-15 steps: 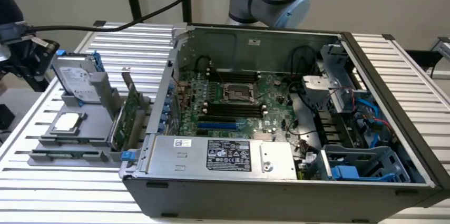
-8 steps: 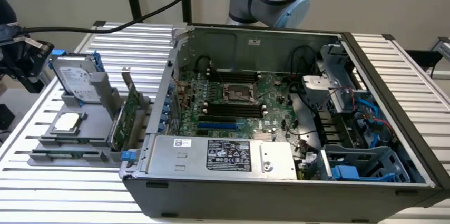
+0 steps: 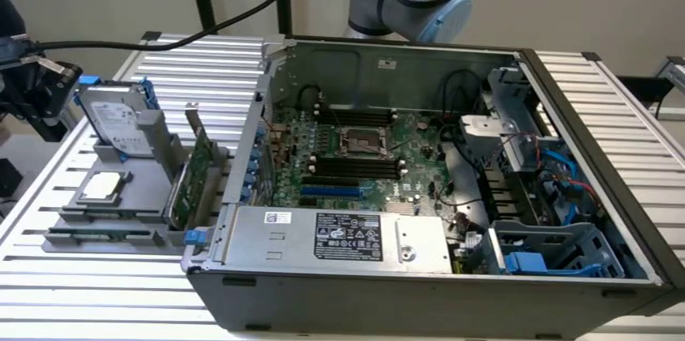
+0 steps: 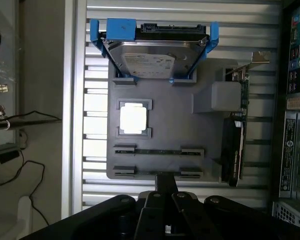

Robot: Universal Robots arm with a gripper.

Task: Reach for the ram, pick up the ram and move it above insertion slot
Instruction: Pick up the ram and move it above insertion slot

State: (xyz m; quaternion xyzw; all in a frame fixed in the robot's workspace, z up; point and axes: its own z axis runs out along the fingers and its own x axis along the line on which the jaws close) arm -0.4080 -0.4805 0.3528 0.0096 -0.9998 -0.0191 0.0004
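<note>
- The gripper (image 4: 166, 181) hangs over the grey tray (image 4: 170, 125), its fingers shut together with nothing between them.
- The ram (image 4: 145, 173) lies on edge in the slot row along the tray's edge farthest from the hard drive (image 4: 150, 60). Small grey end blocks (image 4: 125, 171) hold it at either end.
- A second, similar slot row runs just beside it, towards the processor (image 4: 134, 119). I cannot tell whether that row also holds a strip.
- The tray sits on the slatted bench (image 3: 107, 293) beside the open computer case (image 3: 428, 277), at the exterior view's left.
- The step in hand looks like the reach: the fingertips are above the middle of the ram's length but not on it.
- To do it well, the fingers likely need to part before they go down, one on each face of the thin board.
- Staying midway between the two end blocks should keep the strip level and the fingers off the blocks.
- A straight, vertical approach seems safest, as a tilted one could push the board sideways in its slot.
- The expansion card (image 4: 235, 150) stands at the tray's side edge, well apart from the gripper and probably out of its way.
</note>
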